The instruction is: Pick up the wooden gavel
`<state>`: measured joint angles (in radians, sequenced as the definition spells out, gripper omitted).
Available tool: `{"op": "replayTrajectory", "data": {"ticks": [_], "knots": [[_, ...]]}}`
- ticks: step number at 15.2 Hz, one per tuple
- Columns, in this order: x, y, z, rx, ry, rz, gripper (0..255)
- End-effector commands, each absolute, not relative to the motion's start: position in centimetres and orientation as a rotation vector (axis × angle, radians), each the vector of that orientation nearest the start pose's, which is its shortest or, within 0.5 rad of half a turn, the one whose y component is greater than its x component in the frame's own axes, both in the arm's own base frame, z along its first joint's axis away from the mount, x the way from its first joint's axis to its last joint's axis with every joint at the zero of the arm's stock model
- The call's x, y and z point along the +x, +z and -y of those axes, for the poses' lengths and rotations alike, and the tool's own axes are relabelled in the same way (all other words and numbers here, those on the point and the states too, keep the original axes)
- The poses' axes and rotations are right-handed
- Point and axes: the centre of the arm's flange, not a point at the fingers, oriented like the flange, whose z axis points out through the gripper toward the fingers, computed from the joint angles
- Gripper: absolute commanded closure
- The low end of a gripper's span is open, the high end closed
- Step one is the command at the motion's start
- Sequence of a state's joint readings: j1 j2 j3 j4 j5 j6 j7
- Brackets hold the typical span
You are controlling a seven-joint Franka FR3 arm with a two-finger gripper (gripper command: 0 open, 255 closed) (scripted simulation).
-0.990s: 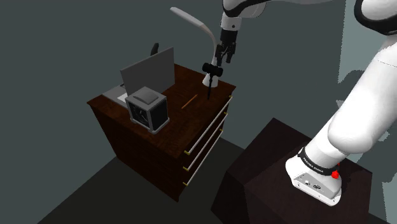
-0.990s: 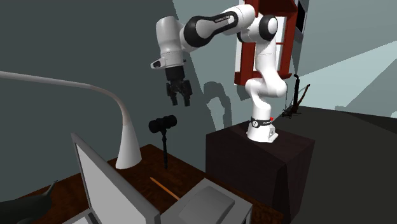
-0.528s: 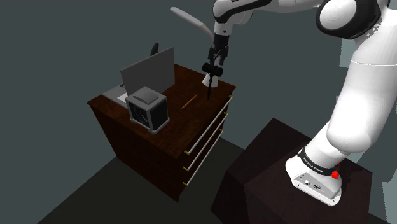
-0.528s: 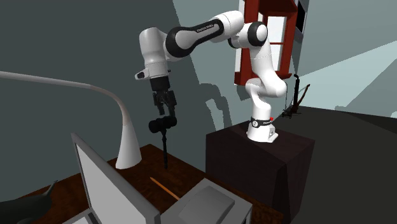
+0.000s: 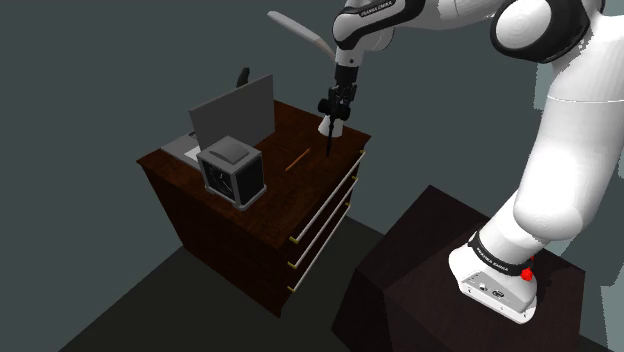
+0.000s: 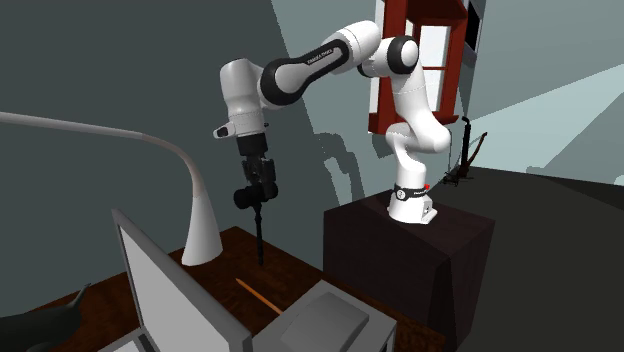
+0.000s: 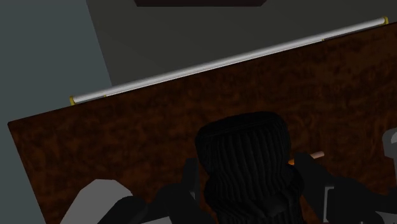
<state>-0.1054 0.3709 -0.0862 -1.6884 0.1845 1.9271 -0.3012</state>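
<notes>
From my seat I see the white arm (image 5: 560, 150) rising off its dark box stand (image 5: 420, 280) and reaching over to the dark wooden dresser (image 5: 215, 225) beside it. The dresser's 3 drawers are shut behind long silver rail handles (image 5: 325, 212), so whatever they hold is hidden from me. On its top, a grey laptop (image 5: 235, 112) stands open towards the back. A white bent-neck lamp (image 5: 300, 28) rises from the far corner, and a grey cube-shaped box (image 5: 232, 170) with a dark face sits at the near edge, closed as far as I can see. The gavel (image 6: 258, 215), drawn black rather than wooden, stands upright near the lamp's base, handle end down on the dresser top and head up. The gripper (image 6: 255, 190) points straight down onto that head with its jaws apart, 1 finger close against each side. I cannot make out a firm clasp. A thin orange stick (image 5: 297, 159) lies flat on the top between the gavel and the cube.
</notes>
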Motion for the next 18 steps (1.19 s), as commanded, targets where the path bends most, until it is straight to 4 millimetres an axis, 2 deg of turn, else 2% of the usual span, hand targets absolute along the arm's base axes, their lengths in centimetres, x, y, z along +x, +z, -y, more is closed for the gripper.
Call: {"op": "replayTrajectory", "data": {"ticks": [1,9,18], "knots": [[63.4,37.3,10.5,-2.974,0.138,0.056,255],[63.5,37.3,10.5,-2.974,0.138,0.056,255],[63.5,42.0,10.5,-2.974,0.138,0.056,255]]}}
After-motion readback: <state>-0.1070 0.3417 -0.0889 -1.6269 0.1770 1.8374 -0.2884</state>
